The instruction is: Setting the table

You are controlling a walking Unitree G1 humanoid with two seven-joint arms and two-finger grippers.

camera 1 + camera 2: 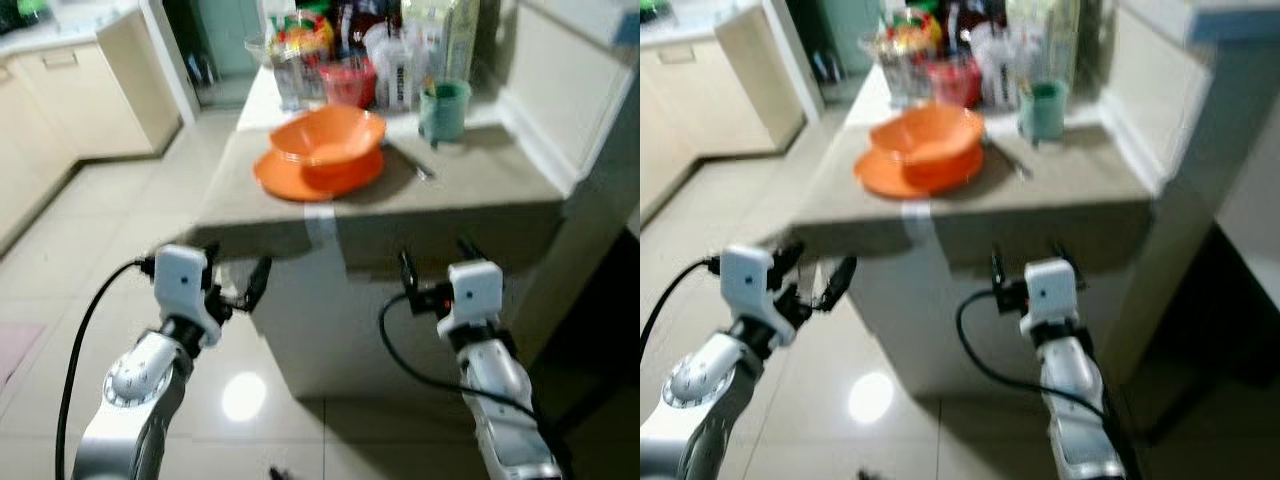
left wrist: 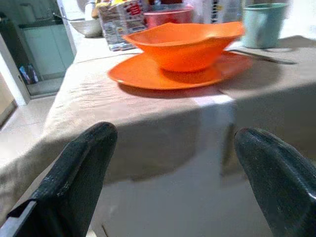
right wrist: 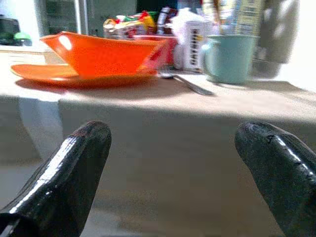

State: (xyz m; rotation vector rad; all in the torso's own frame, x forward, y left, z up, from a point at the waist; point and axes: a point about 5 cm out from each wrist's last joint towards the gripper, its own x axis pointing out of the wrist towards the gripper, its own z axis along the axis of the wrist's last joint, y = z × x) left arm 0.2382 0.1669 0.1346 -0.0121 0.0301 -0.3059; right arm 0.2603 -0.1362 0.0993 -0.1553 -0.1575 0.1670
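An orange bowl (image 1: 330, 135) sits in an orange plate (image 1: 300, 182) near the front edge of a table (image 1: 470, 190) covered with a beige cloth. To its right lie a spoon (image 1: 410, 165) and a teal mug (image 1: 444, 110). My left gripper (image 1: 238, 275) hangs open just above and in front of the table edge, left of the plate. My right gripper (image 1: 437, 262) is open too, at the same height on the mug's side. The left wrist view looks between open fingers (image 2: 79, 168) at the bowl (image 2: 185, 44). The right wrist view shows the mug (image 3: 229, 57) and spoon (image 3: 185, 83).
Packets, bottles and a red container (image 1: 347, 82) crowd the back of the table. Cream kitchen cabinets (image 1: 70, 90) run along the left, with tiled floor (image 1: 100, 250) between them and the table. A pale wall or appliance (image 1: 580, 90) stands close on the right.
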